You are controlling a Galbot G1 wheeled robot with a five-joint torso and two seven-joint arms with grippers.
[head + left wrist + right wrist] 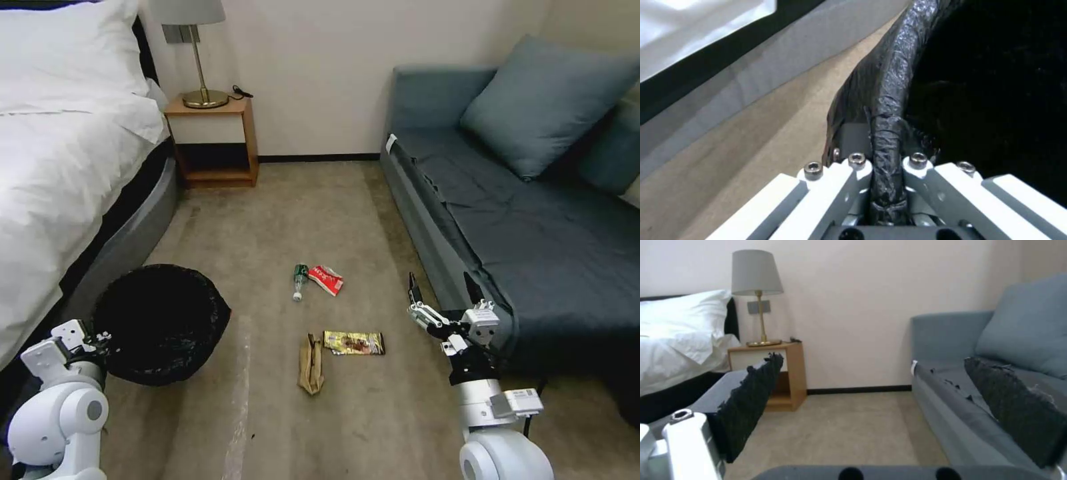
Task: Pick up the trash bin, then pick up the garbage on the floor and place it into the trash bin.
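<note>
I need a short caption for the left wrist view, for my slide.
Left gripper clamped on the black-bagged rim of the trash bin, beside the bed.

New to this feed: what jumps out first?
The black-lined trash bin at lower left beside the bed, its rim clamped by the left gripper. Next, four bits of garbage on the carpet in the middle: bottle, red-white wrapper, gold-brown wrapper, crumpled tan paper. The right gripper hangs open by the blue sofa.
</note>
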